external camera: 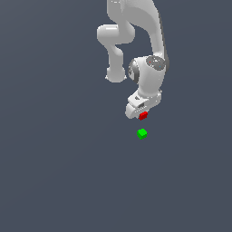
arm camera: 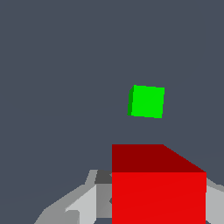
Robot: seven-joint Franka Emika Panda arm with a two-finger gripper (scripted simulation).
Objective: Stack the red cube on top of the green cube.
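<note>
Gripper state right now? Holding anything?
Gripper: shut on the red cube, fingers on both sides of it. Green cube lies apart, untouched.

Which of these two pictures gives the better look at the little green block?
The wrist view: the green cube appears large there, showing its top face and one darker side, unobstructed beyond the red cube. The exterior view shows the green cube only as a tiny speck, though it reveals its place just below the gripper.
</note>
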